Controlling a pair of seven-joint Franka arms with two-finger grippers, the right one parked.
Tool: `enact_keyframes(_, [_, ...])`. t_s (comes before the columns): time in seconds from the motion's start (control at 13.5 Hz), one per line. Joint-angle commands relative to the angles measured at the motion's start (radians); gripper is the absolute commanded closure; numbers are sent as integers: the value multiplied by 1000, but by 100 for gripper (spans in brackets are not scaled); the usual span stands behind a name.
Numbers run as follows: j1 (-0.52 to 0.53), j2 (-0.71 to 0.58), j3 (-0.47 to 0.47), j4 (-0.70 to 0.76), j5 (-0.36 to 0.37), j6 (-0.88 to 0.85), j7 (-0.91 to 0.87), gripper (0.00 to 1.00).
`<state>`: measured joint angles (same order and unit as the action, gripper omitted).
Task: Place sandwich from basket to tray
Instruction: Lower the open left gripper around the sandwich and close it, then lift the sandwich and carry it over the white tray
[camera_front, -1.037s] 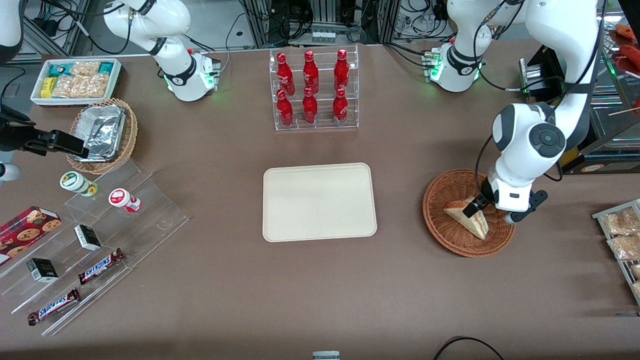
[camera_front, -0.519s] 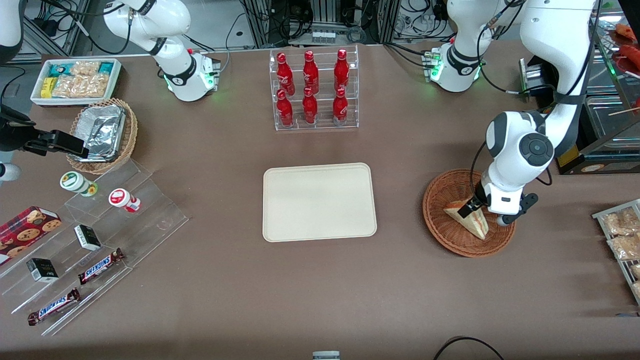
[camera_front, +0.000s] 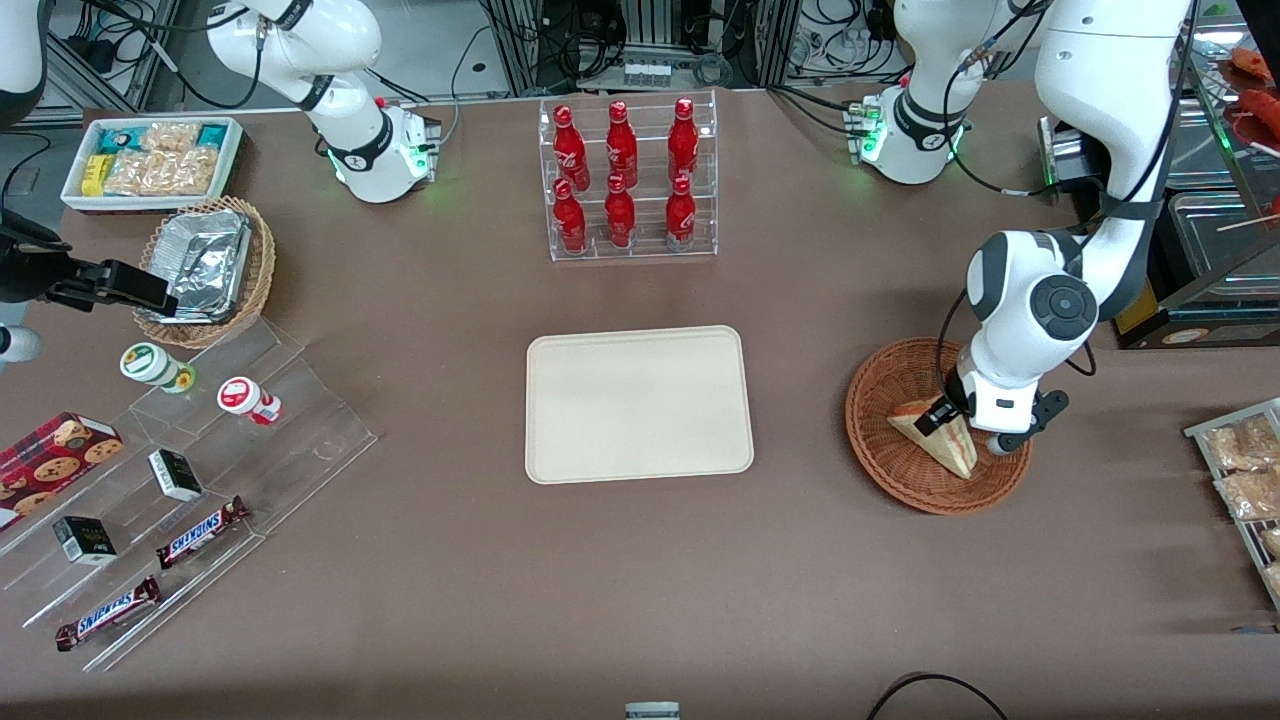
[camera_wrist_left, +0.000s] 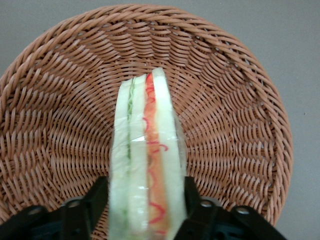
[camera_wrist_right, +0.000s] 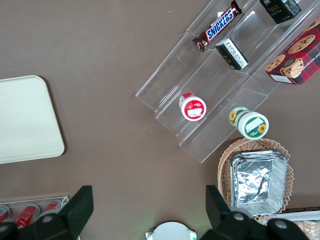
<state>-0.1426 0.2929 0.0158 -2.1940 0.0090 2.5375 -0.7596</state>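
The sandwich (camera_front: 945, 445), a pale bread wedge with red and green filling in clear wrap, stands on edge in the round reddish-brown basket (camera_front: 900, 480) toward the working arm's end of the table. My gripper (camera_front: 942, 422) reaches down into the basket, shut on the sandwich. In the left wrist view the sandwich (camera_wrist_left: 146, 150) runs between the black fingers (camera_wrist_left: 95, 200), which press on both bread faces, with the basket (camera_wrist_left: 50, 125) weave underneath. The cream tray (camera_front: 638, 403) lies bare at the table's middle, well apart from the basket, and also shows in the right wrist view as the tray (camera_wrist_right: 25, 120).
A clear rack of red bottles (camera_front: 625, 180) stands farther from the front camera than the tray. Toward the parked arm's end are a tan basket with foil containers (camera_front: 205, 270), a white snack bin (camera_front: 150, 160) and a clear stepped stand (camera_front: 200, 480) with snacks. Wrapped snacks (camera_front: 1245, 470) lie beside the basket.
The working arm's wrist and elbow have shifted slightly toward the tray, with the gripper staying at the sandwich. The sandwich rests at the same spot in the basket.
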Motion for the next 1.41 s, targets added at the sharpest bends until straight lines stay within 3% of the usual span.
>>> enact_keyframes(0.0, [-14, 3, 1, 48, 6, -46, -23, 100])
enact_keyframes(0.37, [-52, -41, -2, 207, 72, -356, -9, 100])
enact_keyframes(0.67, [-179, -44, -2, 396, 77, -548, -17, 100])
enact_keyframes(0.96, [-372, 21, -2, 526, 71, -599, -52, 100])
enact_keyframes(1.33, [-566, 205, -2, 695, 72, -595, -144, 100])
